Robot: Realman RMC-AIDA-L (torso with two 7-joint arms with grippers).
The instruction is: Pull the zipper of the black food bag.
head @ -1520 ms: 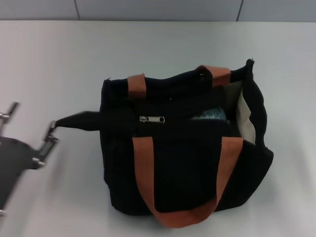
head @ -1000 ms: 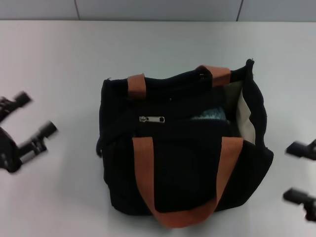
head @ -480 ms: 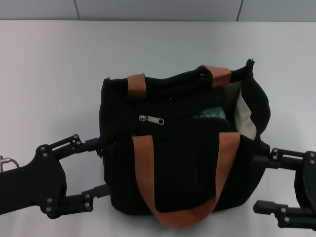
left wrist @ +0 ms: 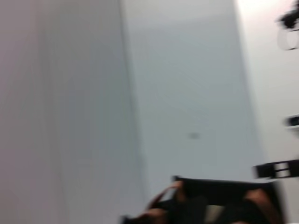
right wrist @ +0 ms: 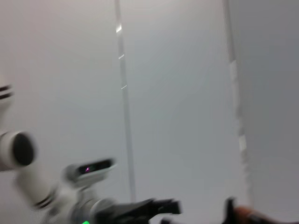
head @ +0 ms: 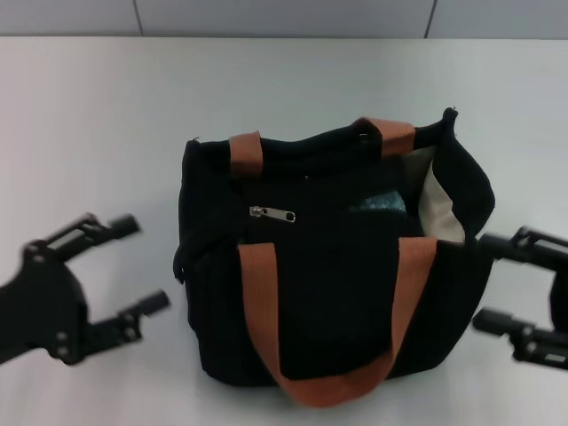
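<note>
The bag (head: 333, 266) was observed at the centre of the head view, standing on the desk (head: 98, 115). Two orange handles (head: 333, 337) were noted, one looped over the near face and one along the far edge. The top was found partly open at the right of the frame, where cream lining (head: 439, 209) and a teal item (head: 382, 204) inside were visible. The zipper (head: 273, 213) was located on the top of the bag, left of centre, with its silver tab lying flat.

The left hand (head: 142, 266) was recorded at the lower left of the head view, just beside the bag's left side but apart from it, with its fingers spread wide and holding nothing. The right hand (head: 488, 284) was recorded at the lower right, close against the bag's right side, likewise spread wide and empty; whether its upper finger touched the fabric could not be determined.

In the left wrist view the bag (left wrist: 219, 205) was seen only as a blurred dark shape at the bottom edge. The right wrist view was too blurred to be assessed.
</note>
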